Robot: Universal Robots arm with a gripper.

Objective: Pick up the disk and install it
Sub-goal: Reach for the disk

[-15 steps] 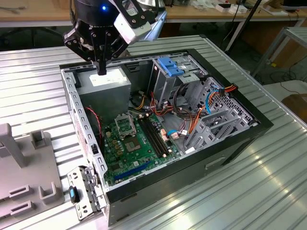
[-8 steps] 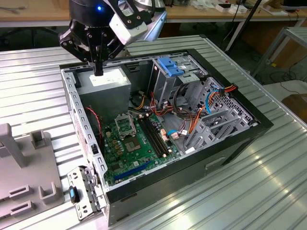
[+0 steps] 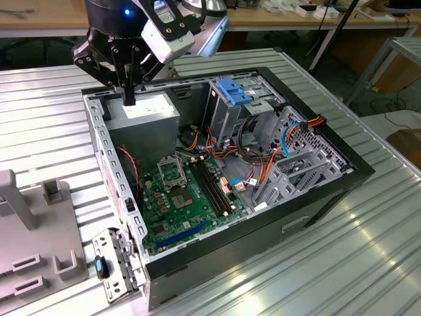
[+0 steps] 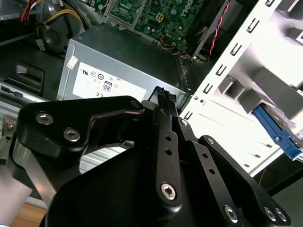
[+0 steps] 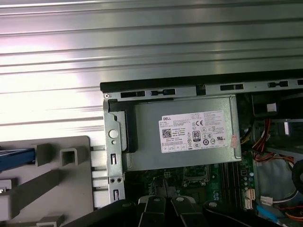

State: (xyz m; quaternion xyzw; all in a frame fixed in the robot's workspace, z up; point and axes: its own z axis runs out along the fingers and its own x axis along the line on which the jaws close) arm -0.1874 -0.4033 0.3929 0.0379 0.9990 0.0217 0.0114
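Ribbed metal table (image 3: 368, 263), open computer case (image 3: 263, 237); hand (image 3: 129, 100) pressed together, empty, over power supply (image 3: 148, 120).

The arm (image 3: 108, 20) is cut off by the exterior view's upper edge, and the grey fixture (image 3: 33, 230) runs out past the exterior view's left. In the first wrist view a blue piece (image 5: 16, 157) on that fixture is cropped by the frame, too little showing to tell what it is; in the second wrist view the blue piece (image 4: 279, 135) is likewise cropped. There the gripper (image 4: 164, 94) hides part of the power supply (image 4: 109, 71).
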